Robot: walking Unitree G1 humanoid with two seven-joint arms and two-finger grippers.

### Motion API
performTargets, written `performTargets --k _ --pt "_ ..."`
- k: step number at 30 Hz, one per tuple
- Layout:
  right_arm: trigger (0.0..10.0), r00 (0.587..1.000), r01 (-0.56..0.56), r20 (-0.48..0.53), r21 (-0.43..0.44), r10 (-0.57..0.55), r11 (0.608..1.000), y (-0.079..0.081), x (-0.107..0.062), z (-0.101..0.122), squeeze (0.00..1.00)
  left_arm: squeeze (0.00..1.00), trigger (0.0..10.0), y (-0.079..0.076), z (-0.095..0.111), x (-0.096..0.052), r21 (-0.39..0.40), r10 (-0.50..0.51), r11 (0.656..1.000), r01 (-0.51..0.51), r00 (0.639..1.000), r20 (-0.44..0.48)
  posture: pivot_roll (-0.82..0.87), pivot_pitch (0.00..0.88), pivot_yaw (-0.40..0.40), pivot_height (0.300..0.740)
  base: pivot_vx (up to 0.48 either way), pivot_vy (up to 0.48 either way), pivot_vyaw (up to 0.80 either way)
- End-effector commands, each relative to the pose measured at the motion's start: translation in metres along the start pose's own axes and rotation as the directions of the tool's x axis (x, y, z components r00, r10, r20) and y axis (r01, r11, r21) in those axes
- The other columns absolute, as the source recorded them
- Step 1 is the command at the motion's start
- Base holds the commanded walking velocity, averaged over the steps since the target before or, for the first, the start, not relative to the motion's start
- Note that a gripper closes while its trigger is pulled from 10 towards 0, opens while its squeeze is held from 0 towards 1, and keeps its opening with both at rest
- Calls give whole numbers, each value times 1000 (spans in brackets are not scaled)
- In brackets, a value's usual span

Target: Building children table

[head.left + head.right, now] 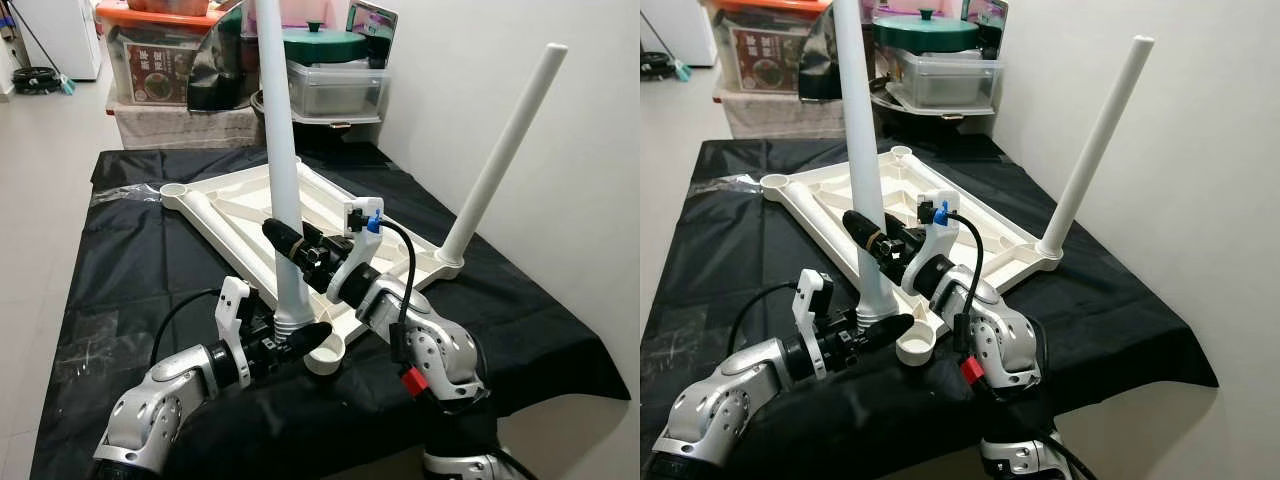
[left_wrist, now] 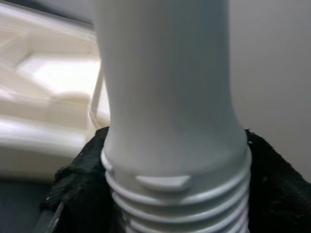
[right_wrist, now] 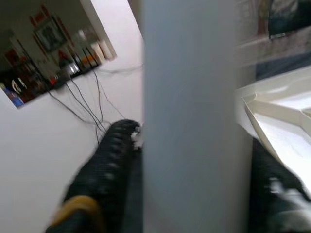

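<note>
A white plastic tabletop (image 1: 250, 205) lies upside down on the black-covered table (image 1: 130, 270). One white leg (image 1: 500, 150) stands in its right corner socket. A second white leg (image 1: 283, 170) stands upright beside the near corner socket (image 1: 326, 356), its threaded end (image 2: 180, 204) down. My left gripper (image 1: 290, 340) is shut on the leg's threaded base. My right gripper (image 1: 290, 240) is shut on the leg higher up, its fingers (image 3: 104, 165) either side of the tube.
Storage boxes (image 1: 160, 60), a clear bin with a green lid (image 1: 335, 75) and a black bag stand behind the table. A white wall (image 1: 560, 150) runs close along the right. Another empty socket (image 1: 175, 190) sits at the tabletop's far left corner.
</note>
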State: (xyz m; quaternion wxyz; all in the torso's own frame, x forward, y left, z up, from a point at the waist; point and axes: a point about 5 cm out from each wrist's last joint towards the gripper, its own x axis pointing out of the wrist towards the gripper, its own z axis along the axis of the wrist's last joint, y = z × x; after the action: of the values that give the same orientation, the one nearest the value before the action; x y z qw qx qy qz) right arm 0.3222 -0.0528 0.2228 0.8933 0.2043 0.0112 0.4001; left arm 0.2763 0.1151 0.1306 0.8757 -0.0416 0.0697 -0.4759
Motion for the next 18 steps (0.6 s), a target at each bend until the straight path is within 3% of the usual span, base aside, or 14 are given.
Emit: performTargets --k 1,2,3,4,5,6,7,8,12,13,18 --pt "10000 1000 7 -29 -19 -8 1000 -3 1 2 1000 0 10000 -8 -5 3 121 -43 991 51 997 -68 54 0 -102 740 0 0 0" --pt "10000 999 -4 -38 -19 3 1000 -5 -1 6 1000 0 10000 -8 -9 0 235 -36 970 68 990 -137 59 0 -103 740 0 0 0" --pt "10000 999 -4 -38 -19 3 1000 -5 -1 6 1000 0 10000 -8 -9 0 235 -36 970 68 990 -137 59 0 -103 740 0 0 0" --pt "10000 999 -14 -46 13 15 1000 -6 -3 9 1000 0 10000 -7 -11 -3 318 -25 945 81 984 -176 60 0 -102 740 0 0 0" --pt "10000 999 -14 -46 13 15 1000 -6 -3 9 1000 0 10000 -7 -11 -3 318 -25 945 81 984 -176 60 0 -102 740 0 0 0" --pt "10000 998 -24 -56 76 29 997 -6 -5 10 1000 0 10000 -5 -10 -5 373 -15 924 88 981 -193 61 0 -104 740 0 0 0" --pt "10000 998 -25 -61 126 32 992 -7 -6 10 412 0 10000 -4 -9 -6 400 -9 912 89 981 -196 62 0 -104 740 0 0 0" --pt "10000 997 -11 -78 179 25 984 -8 -6 8 0 0 10000 -4 -8 -6 404 -8 911 86 981 -191 62 0 -101 740 0 0 0" --pt "10000 995 11 -102 224 12 975 -11 -8 3 0 0 10000 -3 -8 -6 416 -7 905 89 981 -194 60 0 -100 740 0 0 0" --pt "0 992 81 -118 272 -50 959 -21 -12 -4 0 0 10000 -3 -7 -4 434 -2 897 83 983 -183 57 0 -98 740 0 0 0" --pt "0 988 149 -79 339 -130 929 -29 -13 -8 0 0 10000 0 -3 1 445 13 894 57 988 -154 54 0 -93 740 0 0 0"
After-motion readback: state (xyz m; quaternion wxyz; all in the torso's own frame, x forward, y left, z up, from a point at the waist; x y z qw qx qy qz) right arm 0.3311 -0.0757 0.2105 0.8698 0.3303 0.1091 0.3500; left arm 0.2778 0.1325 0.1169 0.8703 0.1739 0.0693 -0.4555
